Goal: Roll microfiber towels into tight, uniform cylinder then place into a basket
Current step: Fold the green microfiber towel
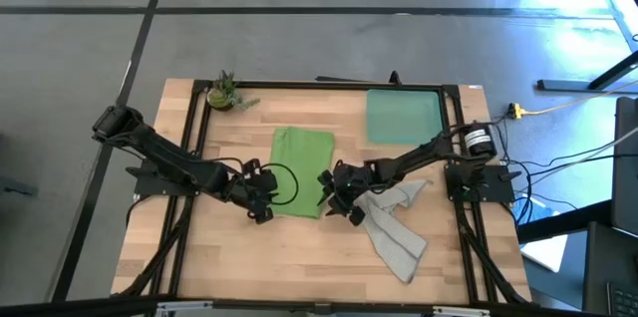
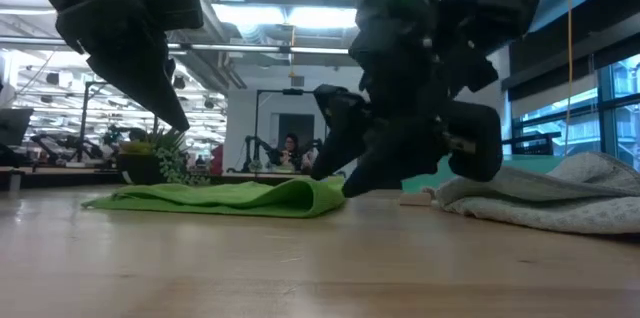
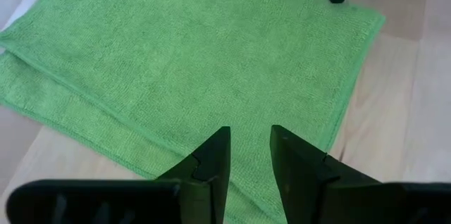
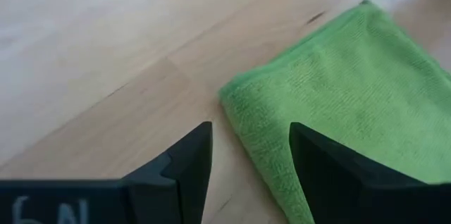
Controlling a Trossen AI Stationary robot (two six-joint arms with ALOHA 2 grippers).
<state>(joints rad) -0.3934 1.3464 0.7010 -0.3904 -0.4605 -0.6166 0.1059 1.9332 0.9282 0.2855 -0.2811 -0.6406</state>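
High view: bright lime green microfiber towel lies flat mid-table; crumpled light grey towel to its right; shallow teal-green plastic basket at far right. Left gripper at the green towel's near-left edge, right gripper at its near-right edge.
Low view: green towel folded flat; grey heap right.
Left wrist: fingers spread, empty, over the towel.
Right wrist: fingers spread, empty, straddling a towel corner.

One towel lies flat mid-table, the other towel crumpled just to its right. The basket sits far right, the plant far left.
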